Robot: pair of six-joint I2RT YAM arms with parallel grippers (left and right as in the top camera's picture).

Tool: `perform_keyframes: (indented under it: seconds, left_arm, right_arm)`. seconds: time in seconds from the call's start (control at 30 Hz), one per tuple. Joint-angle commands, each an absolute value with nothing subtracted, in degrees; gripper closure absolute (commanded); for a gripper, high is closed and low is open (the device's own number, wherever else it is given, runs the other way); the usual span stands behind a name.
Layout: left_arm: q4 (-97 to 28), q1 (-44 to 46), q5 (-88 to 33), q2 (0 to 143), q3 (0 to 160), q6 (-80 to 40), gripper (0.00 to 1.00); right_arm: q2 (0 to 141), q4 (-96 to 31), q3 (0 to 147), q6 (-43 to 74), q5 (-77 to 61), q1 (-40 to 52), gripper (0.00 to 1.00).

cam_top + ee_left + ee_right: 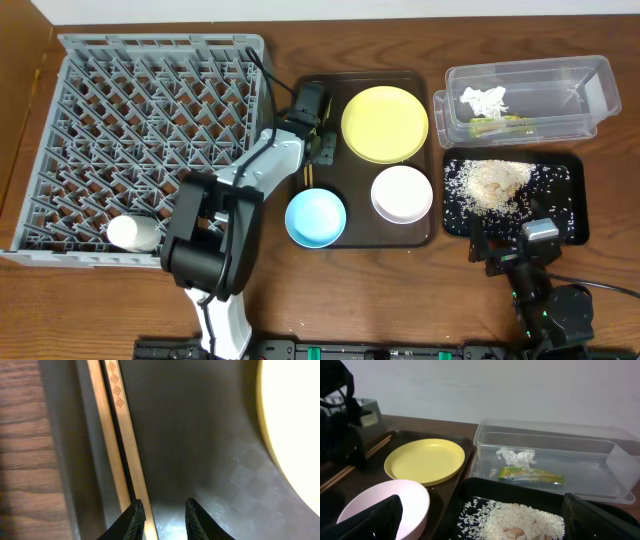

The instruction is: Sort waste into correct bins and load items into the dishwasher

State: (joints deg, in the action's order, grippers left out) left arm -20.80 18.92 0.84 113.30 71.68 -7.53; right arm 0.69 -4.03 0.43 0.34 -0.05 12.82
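Observation:
Two thin orange sticks (120, 435) lie side by side along the left wall of the brown tray (365, 85). My left gripper (164, 510) hangs low over them, open by a narrow gap, its left fingertip (136, 515) over the right-hand stick and nothing pinched. The yellow plate (385, 123), white bowl (402, 193) and blue bowl (316, 217) sit on that tray. Rice crumbs (492, 183) fill the black tray (572, 200). The clear tub (560, 90) holds the crumpled paper (485, 99) and the wrapper (495, 124). My right gripper (485, 520) is wide open in front of the black tray.
The grey dish rack (150, 130) fills the left of the table, with a white rounded object (133, 233) lying at its front edge. The left arm reaches across the rack's right side. Bare wood table lies along the front edge.

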Motion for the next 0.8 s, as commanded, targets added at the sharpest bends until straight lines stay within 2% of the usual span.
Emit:
perform_keyframes:
  seconds: [0.0,0.1,0.17,0.2,0.33,0.43,0.63,0.77]
  left_arm:
    - [-20.9,18.8,2.2,116.2,71.5,-8.9,0.72]
    - [-21.1,19.0,1.9,116.5,71.5,-10.2,0.80]
    - [-21.6,19.1,1.5,116.5,71.5,-10.2,0.81]
    - [-22.2,19.1,1.5,116.5,71.5,-10.2,0.86]
    - [-23.0,19.1,-2.5,116.5,71.5,-11.5,0.86]
    - [-23.2,19.2,-2.5,116.5,71.5,-14.0,0.92]
    - [-30.1,19.0,-0.6,112.7,74.8,-13.6,0.92]
    - [-38.2,18.9,6.9,104.6,80.1,-10.3,0.92]
  right_arm:
    - [0.4,-4.3,0.3,-0.3,-0.1,12.1,0.01]
    - [0.4,-4.3,0.3,-0.3,-0.1,12.1,0.01]
    - [0.4,-4.3,0.3,-0.3,-0.1,12.1,0.01]
    - [0.4,-4.3,0.3,-0.3,-0.1,12.1,0.01]
    - [0.4,-4.3,0.3,-0.3,-0.1,12.1,0.01]
    - [0.4,-4.3,0.3,-0.3,-0.1,12.1,0.01]
    - [0.4,-4.3,0.3,-0.3,-0.1,12.1,0.01]
    - [0.4,-4.3,0.3,-0.3,-0.1,12.1,0.01]
